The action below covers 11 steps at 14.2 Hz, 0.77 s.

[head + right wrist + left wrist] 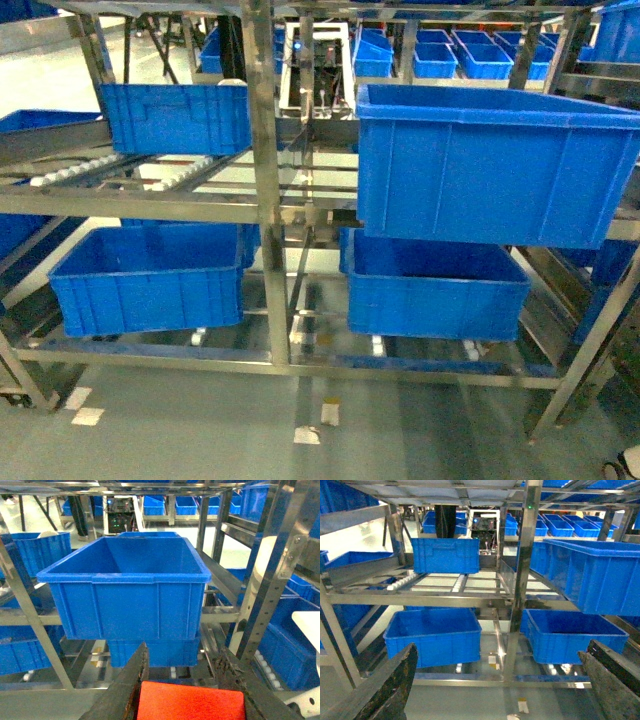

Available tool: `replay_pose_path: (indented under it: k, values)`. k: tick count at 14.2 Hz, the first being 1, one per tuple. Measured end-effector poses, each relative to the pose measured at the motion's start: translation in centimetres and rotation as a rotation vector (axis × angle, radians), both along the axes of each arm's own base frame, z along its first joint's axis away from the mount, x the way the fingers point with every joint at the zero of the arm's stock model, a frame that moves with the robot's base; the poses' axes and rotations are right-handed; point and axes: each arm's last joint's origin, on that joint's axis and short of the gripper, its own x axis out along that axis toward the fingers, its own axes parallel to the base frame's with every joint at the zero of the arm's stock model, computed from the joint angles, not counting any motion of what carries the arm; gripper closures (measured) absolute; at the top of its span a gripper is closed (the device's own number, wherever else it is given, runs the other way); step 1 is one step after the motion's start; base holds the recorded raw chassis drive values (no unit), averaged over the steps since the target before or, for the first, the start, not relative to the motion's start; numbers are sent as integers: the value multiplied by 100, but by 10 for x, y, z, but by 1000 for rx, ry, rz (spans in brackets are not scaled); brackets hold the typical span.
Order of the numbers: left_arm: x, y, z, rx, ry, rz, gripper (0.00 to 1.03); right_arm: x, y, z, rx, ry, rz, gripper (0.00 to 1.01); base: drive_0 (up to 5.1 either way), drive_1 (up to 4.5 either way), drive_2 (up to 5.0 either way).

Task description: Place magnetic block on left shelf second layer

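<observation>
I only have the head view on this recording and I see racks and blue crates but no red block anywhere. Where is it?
Observer: The magnetic block is in the right gripper, clamped between its two fingers; only the right wrist view shows it.
Operator: What is that gripper facing?
Observer: A large blue crate on the steel rack, directly ahead of the block; what shows of its inside is bare.
Operator: And the left gripper?
Observer: The left gripper is open with nothing between its fingers, per the left wrist view.
Operator: What does it look at?
Observer: The left bay's roller tier, with a smaller blue crate at its back.
</observation>
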Motion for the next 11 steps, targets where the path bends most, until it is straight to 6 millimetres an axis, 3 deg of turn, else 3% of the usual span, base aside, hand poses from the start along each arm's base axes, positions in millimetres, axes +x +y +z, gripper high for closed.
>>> replay_pose_path:
  k: [1,11]
  values:
    - [0,0,0,0,-4,0,5,0,-1,-1,-1,11,-11,67,0,0,0]
    - [0,0,0,0,-2,-1,5,0,-1,0,-1,1,-13,67,-8,425,-441]
